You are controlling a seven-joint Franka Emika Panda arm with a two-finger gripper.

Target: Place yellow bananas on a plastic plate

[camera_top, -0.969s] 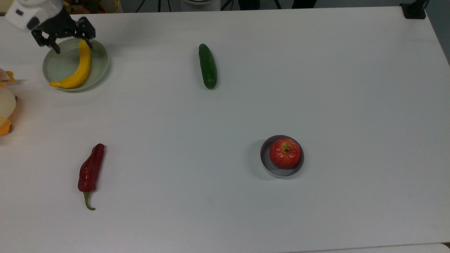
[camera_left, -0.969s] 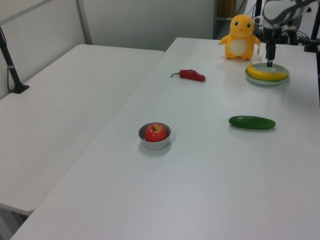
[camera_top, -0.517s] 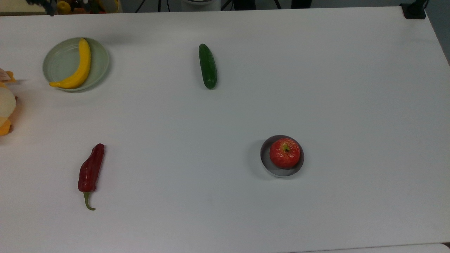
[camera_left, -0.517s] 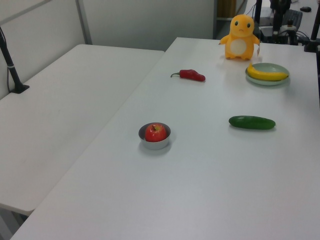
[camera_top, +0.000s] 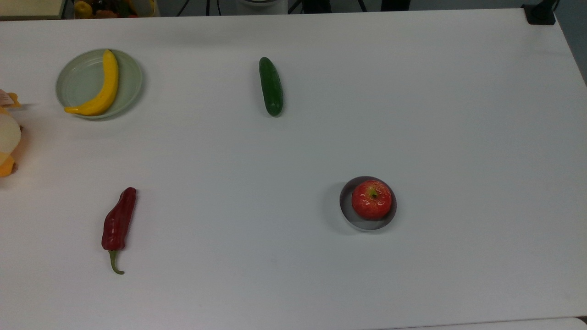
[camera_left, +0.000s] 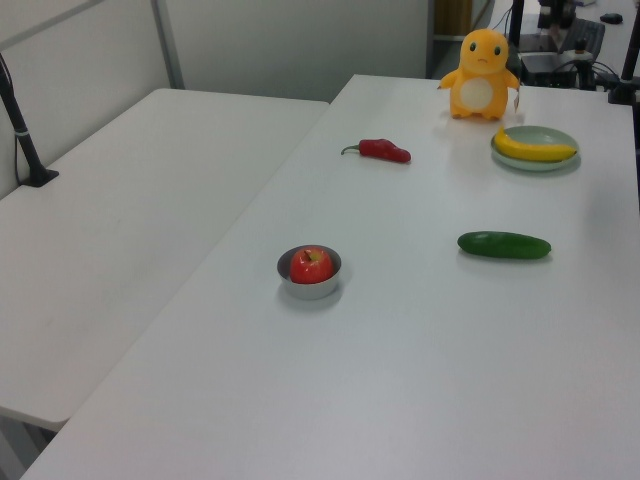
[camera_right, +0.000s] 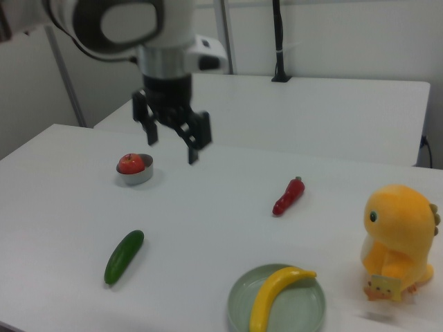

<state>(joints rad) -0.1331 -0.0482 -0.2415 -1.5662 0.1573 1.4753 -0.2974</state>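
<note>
1. The banana (camera_top: 102,90) lies on the plate (camera_top: 78,82), curving along the plate's right side in the top view, its thin stem end reaching the rim nearest the stuffed toy (camera_right: 398,242).
2. In the right view the gripper (camera_right: 173,149) hangs in the air well above the table (camera_top: 412,114), clear of the plate, its two black fingers (camera_right: 193,153) spread wide and holding nothing.
3. The cucumber (camera_top: 270,85) lies flat on the table, well to the right of the plate in the top view.
4. The red pepper (camera_top: 117,224) lies below the plate in the top view (green stalk pointing away from it).
5. The apple (camera_top: 371,199) sits in a small grey dish (camera_top: 351,215), far from the plate, beyond the cucumber.
6. In the left view the stuffed toy stands just beside the plate, on the left view's left.
</note>
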